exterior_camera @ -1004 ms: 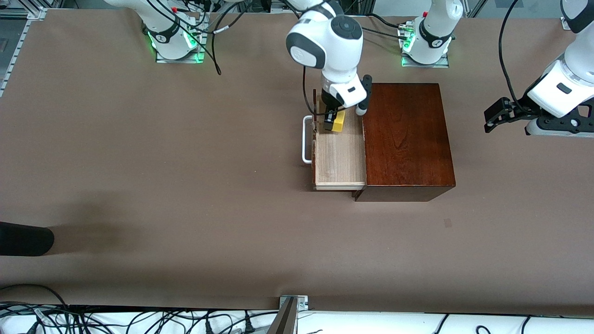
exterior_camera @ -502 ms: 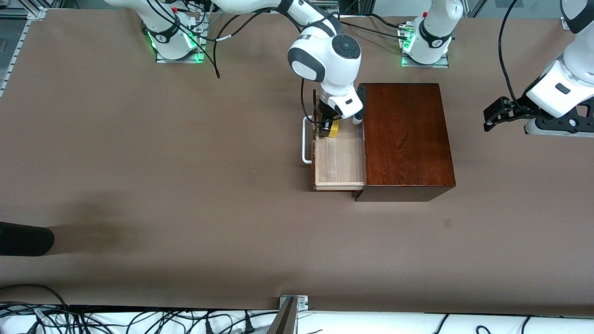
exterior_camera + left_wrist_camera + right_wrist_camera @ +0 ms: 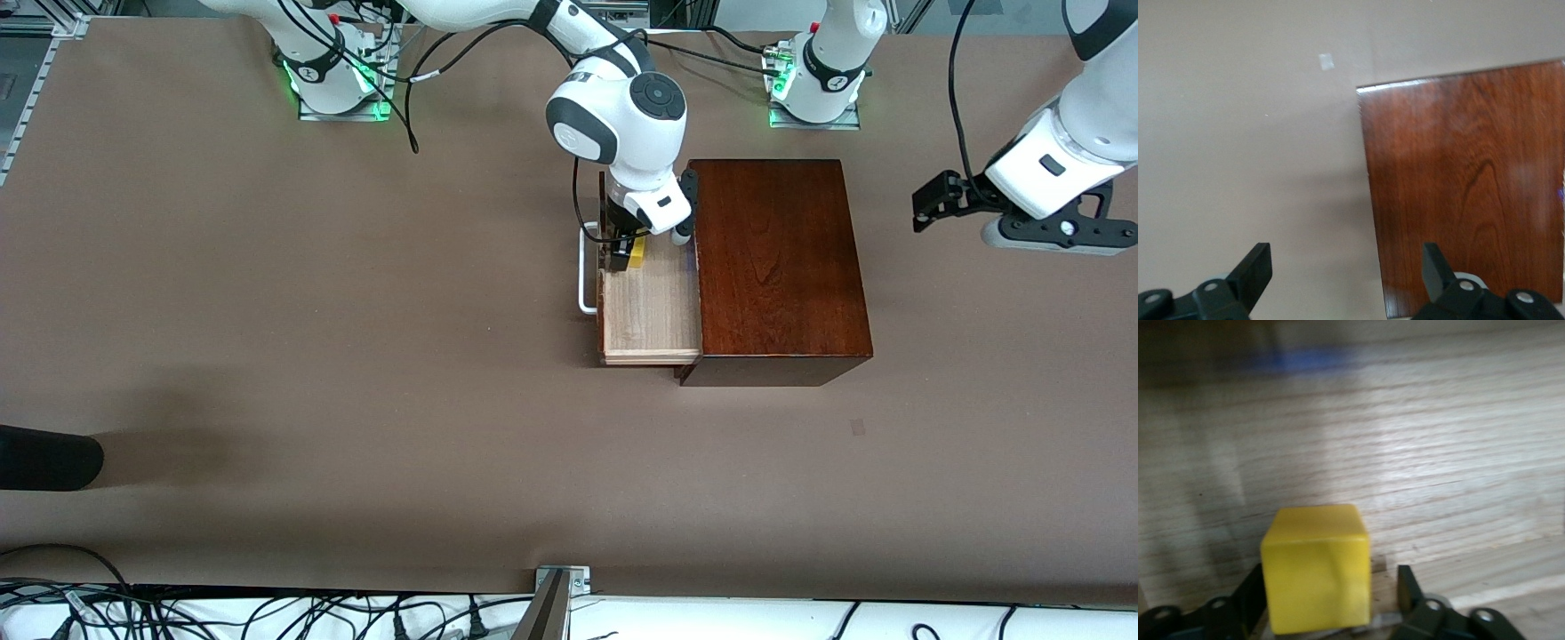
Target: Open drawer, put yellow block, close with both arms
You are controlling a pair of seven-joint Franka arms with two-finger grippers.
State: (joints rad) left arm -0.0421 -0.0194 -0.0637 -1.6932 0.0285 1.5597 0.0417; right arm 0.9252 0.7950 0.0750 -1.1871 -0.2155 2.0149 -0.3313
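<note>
The drawer (image 3: 649, 311) stands pulled out of the dark reddish-brown box (image 3: 778, 267), pale wood inside, with its white handle (image 3: 587, 267) toward the right arm's end. My right gripper (image 3: 625, 252) is down in the drawer near its front panel. The yellow block (image 3: 637, 253) sits between its fingers on the drawer floor (image 3: 1405, 453). In the right wrist view the block (image 3: 1316, 567) touches one finger, with a small gap to the other finger (image 3: 1408, 590); the jaws are mostly open. My left gripper (image 3: 929, 209) hangs open and empty over the table beside the box (image 3: 1458, 187).
A black object (image 3: 44, 458) pokes in at the table's edge at the right arm's end. A small mark (image 3: 857, 427) lies on the table nearer the camera than the box. Cables run along the near edge.
My right gripper has come down with the yellow block into the drawer, toward its front panel. My left gripper has drifted a little toward the box.
</note>
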